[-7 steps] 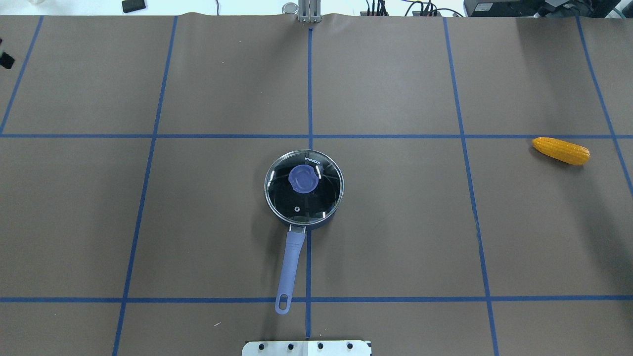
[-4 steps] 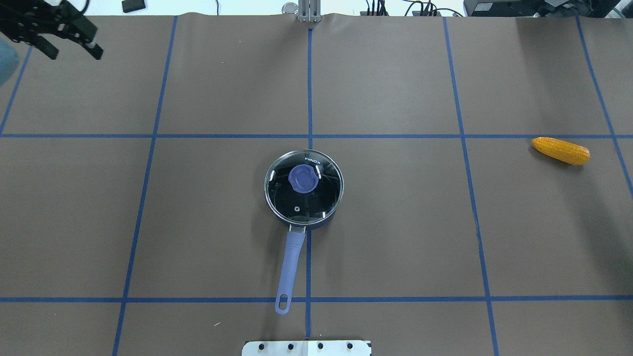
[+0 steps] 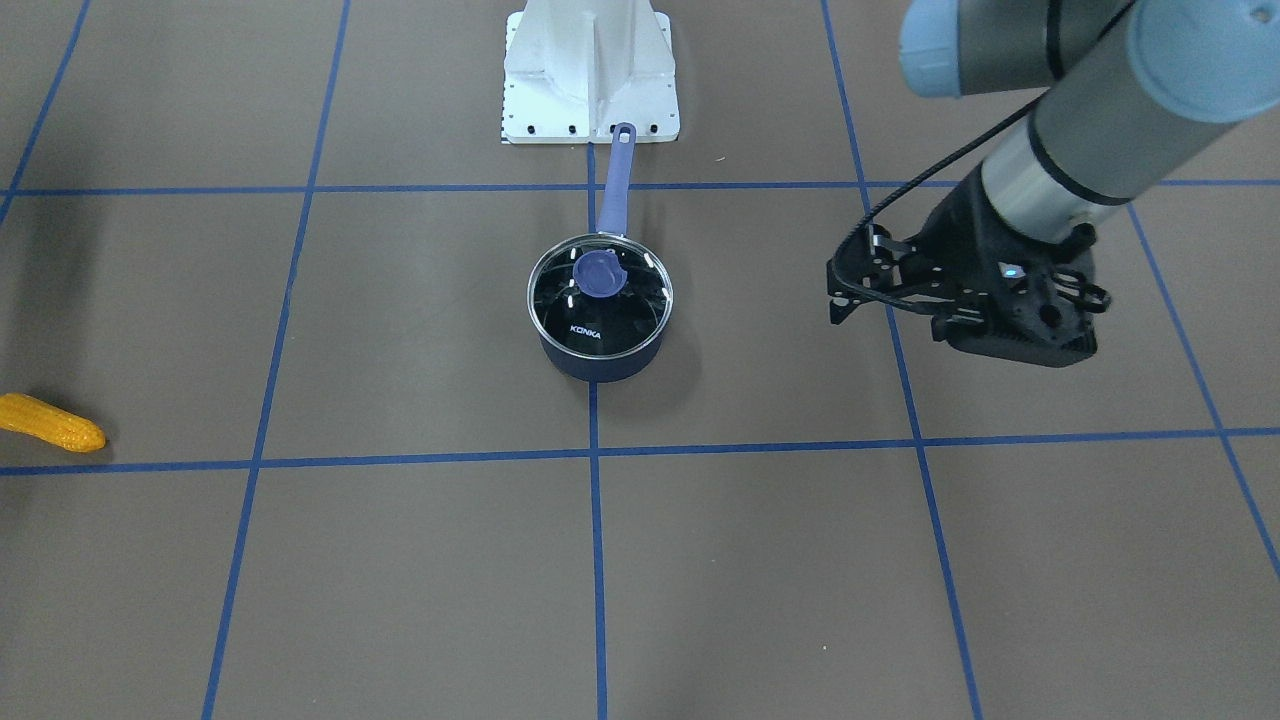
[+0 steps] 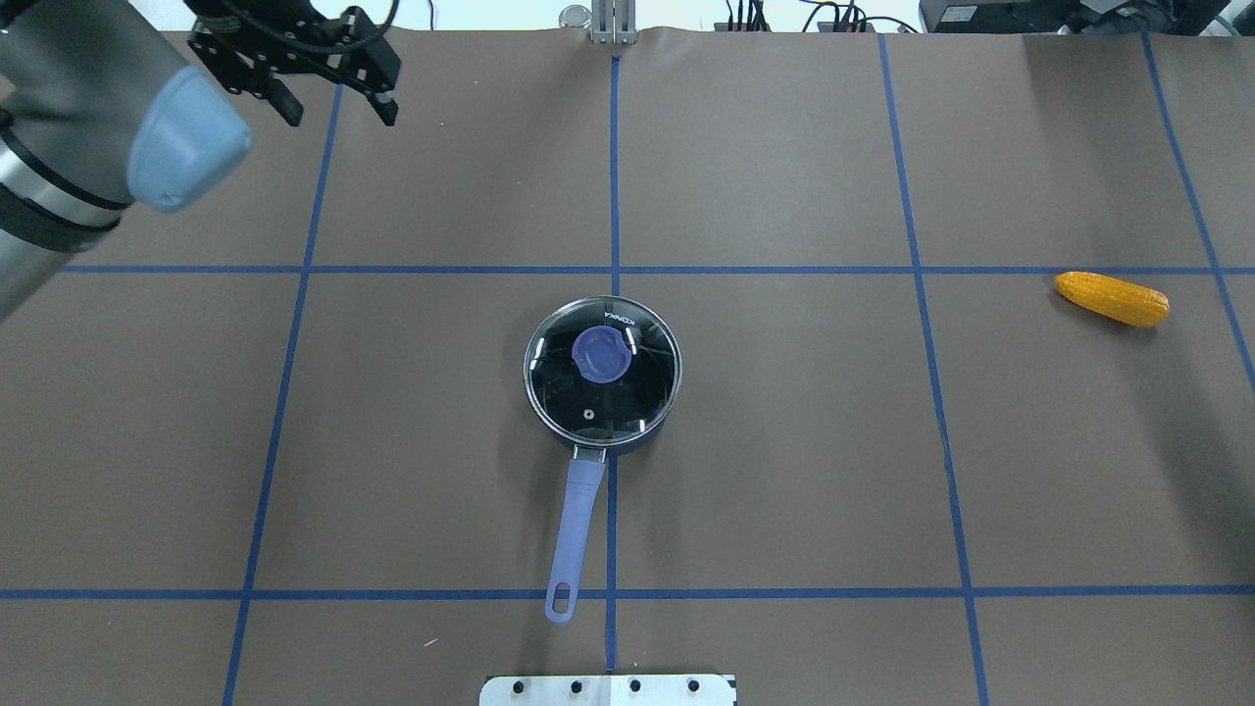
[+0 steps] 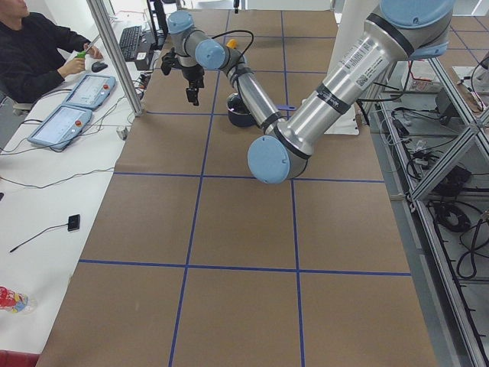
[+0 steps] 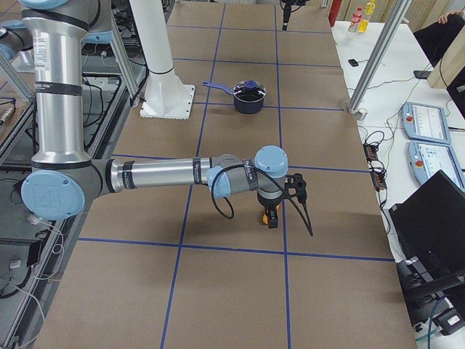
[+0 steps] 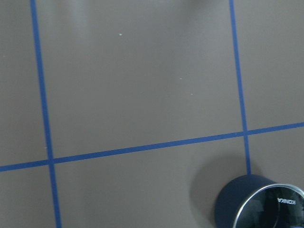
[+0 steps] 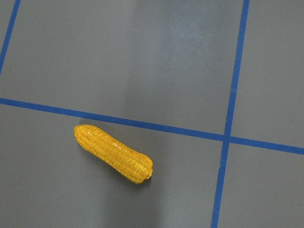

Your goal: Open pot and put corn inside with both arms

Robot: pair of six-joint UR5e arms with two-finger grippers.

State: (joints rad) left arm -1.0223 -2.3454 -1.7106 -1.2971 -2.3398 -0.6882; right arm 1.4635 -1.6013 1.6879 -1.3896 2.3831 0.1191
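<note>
The dark navy pot [image 4: 632,443] stands at the table's middle, its lavender handle [image 4: 576,529] pointing at the robot base. The glass lid [image 4: 637,387] with its blue knob [image 4: 600,354] sits on it. The corn [image 4: 1112,298] lies flat at the far right, also in the right wrist view [image 8: 114,154]. My left gripper [image 4: 340,113] is open and empty, high over the far left, well apart from the pot; the front view shows it too [image 3: 835,292]. My right gripper [image 6: 272,218] hovers over the corn in the right side view only; I cannot tell whether it is open or closed.
The white base mount [image 4: 608,689] sits at the near edge. Blue tape lines divide the brown table cover. A metal post [image 4: 613,25] stands at the far edge. An operator [image 5: 38,53] sits at a desk beyond it.
My left arm has swung in from the far left corner toward the middle, its gripper still open. The pot, lid and corn have not moved.
</note>
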